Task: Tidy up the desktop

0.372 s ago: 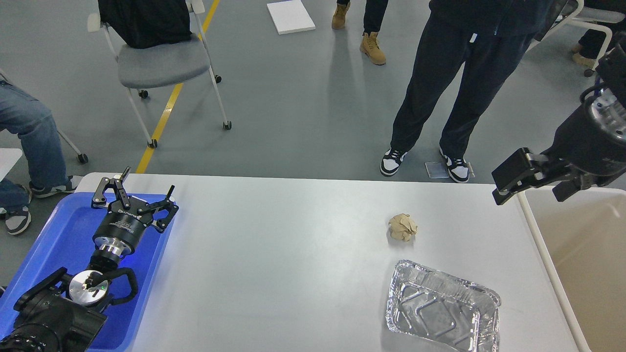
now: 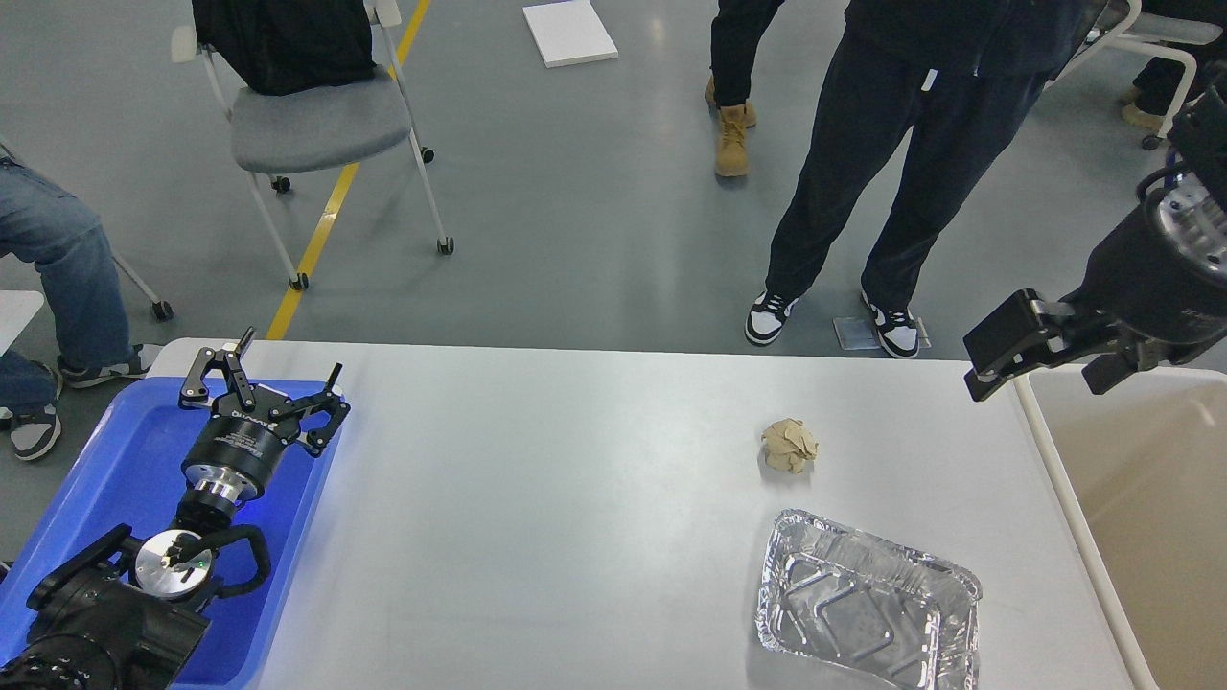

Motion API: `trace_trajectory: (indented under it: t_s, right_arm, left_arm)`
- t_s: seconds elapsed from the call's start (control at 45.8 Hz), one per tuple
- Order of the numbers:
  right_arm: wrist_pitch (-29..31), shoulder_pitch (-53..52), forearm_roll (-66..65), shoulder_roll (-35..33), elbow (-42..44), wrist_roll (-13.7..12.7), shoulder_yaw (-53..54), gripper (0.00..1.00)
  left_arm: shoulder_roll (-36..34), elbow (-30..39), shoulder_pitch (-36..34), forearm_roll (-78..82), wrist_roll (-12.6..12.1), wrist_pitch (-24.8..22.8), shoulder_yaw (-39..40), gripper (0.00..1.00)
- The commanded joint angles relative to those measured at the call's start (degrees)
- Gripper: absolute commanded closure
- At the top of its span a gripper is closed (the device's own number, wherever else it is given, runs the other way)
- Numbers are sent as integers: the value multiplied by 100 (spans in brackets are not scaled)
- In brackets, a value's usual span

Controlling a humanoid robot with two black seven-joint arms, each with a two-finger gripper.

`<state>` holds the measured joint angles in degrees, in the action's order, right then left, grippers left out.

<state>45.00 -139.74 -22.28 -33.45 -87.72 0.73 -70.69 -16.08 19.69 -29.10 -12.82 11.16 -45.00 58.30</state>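
1. Desktop (image 2: pixel 575 498) fills the middle, white-grey and broad.
2. Blue tray (image 2: pixel 96 460) at nine o'clock; left gripper (image 2: pixel 273 369) hangs over it, fingers spread apart.
3. Beige bin (image 2: pixel 1150 498) at three o'clock; right gripper (image 2: pixel 997 359) above its rim, fingers spread apart.
4. Foil tray (image 2: pixel 868 599) at five o'clock.
5. Crumpled paper ball (image 2: pixel 789 446) just beyond it.
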Motion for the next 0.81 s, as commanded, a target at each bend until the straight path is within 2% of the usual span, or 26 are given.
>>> trace_trajectory:
  t_s: [0.0,0.35,0.787]
  right_arm:
    - [0,-27,5,14,-8,-3,29,0]
    - [0,-158,-4,22,-26,6,29,0]
    - [0,149,-31,523,-17,6,416,0]
  left_arm:
    - [-1,0,1,-1,0,0,-2,0]
    - [-1,0,1,-1,0,0,-2,0]
    - [8,0,1,-1,0,0,6,0]
